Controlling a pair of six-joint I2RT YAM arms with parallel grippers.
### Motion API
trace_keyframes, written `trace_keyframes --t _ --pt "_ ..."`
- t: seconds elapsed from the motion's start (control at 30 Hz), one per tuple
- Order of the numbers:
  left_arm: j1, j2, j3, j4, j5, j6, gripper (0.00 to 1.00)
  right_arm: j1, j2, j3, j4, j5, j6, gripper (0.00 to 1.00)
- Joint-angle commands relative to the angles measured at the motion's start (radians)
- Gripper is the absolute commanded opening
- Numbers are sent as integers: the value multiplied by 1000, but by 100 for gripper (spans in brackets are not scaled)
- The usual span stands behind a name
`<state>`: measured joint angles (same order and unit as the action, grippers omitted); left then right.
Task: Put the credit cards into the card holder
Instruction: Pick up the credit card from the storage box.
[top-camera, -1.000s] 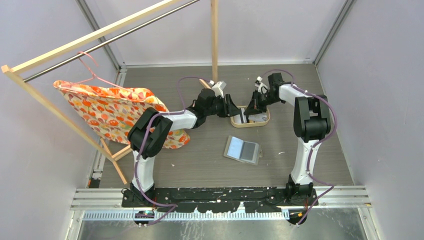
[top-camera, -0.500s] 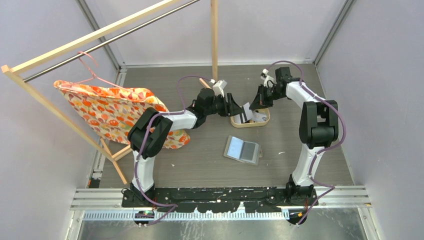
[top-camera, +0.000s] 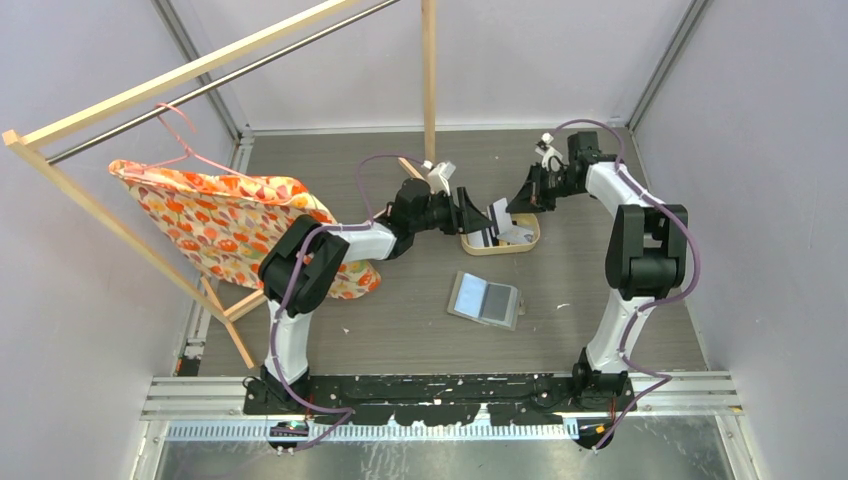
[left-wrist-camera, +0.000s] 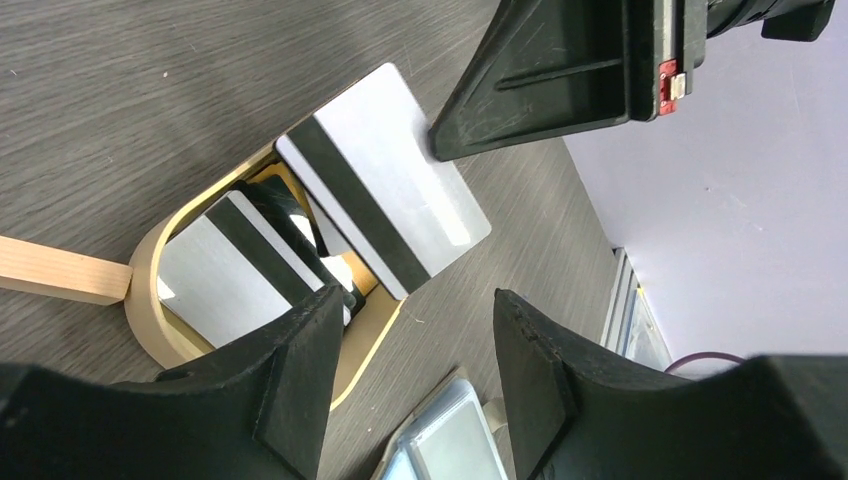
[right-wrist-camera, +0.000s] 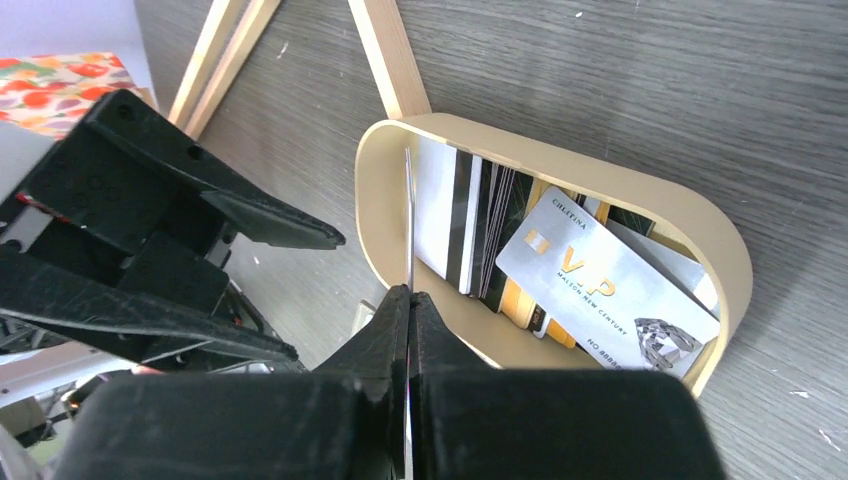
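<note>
Nearest you, the card holder (top-camera: 486, 300) lies open on the table (top-camera: 400, 320), well apart from both arms. Further out, your right gripper (right-wrist-camera: 408, 300) pinches a silver striped card (left-wrist-camera: 380, 180) on edge over the wooden tray (right-wrist-camera: 372, 200), where the other credit cards (right-wrist-camera: 600, 285) lie. Your left gripper (left-wrist-camera: 418, 300) crowds in opposite, fingers spread, holding nothing. A wooden post (top-camera: 429, 80) stands just behind, and a floral cloth (top-camera: 220, 225) hangs far left.

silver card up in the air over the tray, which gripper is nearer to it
Right. The right gripper is shut on the silver card's edge; the left gripper stands open beside it, not touching.
</note>
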<state>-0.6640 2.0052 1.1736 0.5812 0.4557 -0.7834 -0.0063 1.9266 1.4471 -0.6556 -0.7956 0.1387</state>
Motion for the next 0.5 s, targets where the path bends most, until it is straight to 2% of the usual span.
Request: trace_keyframes --t 0.0,0.3,0.47 --pt "3 5 -11 76 22 -32 58 -26 -51 -4 8 -83 34 1" --pt "16 12 -47 174 37 -194 58 -55 -44 -50 91 -175 142 1" --pt "17 48 -32 176 29 -259 53 -55 -25 -60 112 -217 162 1"
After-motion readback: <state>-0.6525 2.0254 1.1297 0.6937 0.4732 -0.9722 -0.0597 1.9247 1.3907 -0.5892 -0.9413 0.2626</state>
